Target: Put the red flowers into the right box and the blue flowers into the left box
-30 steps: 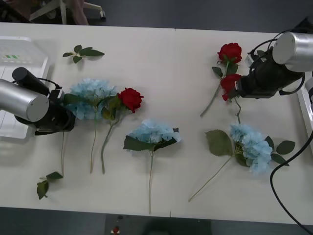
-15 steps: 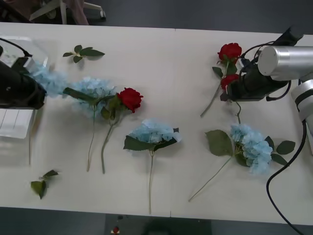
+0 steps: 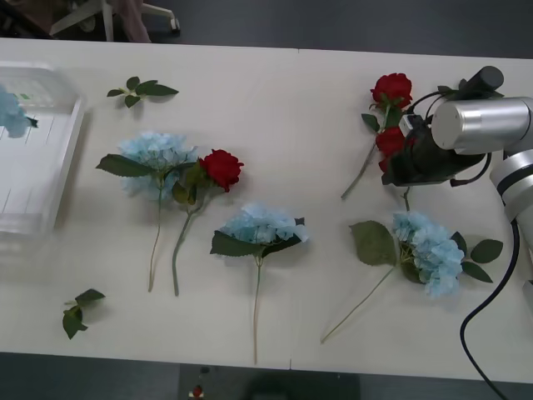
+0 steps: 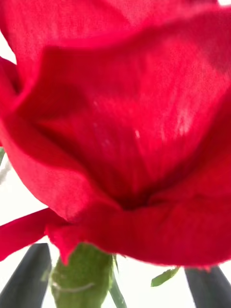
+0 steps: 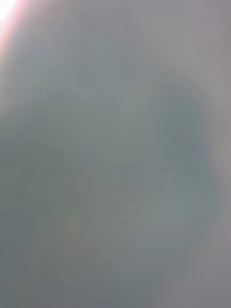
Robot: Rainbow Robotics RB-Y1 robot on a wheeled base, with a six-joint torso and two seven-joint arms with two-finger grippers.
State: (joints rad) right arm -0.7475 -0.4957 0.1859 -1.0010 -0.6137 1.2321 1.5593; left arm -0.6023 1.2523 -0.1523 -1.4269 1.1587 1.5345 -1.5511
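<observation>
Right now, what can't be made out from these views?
- Left wrist view: a grey-blue blur with no object readable.
- Right wrist view: a red rose hides the table behind it.
- Front view: the right gripper covers part of that rose; a blue flower in the left box is cut by the edge.

Left box (image 3: 50, 158): cut off by the picture's edge.
My right pincer (image 3: 390, 162): tips hidden behind a rose (image 3: 390, 142).
Left wrist view: all blur.

The counter (image 3: 275, 92) was plain white with a faint seam running down the middle, evenly lit. Behind it the floor (image 3: 350, 25) was dark grey, and white chair legs (image 3: 108, 17) stood at the far left corner.
</observation>
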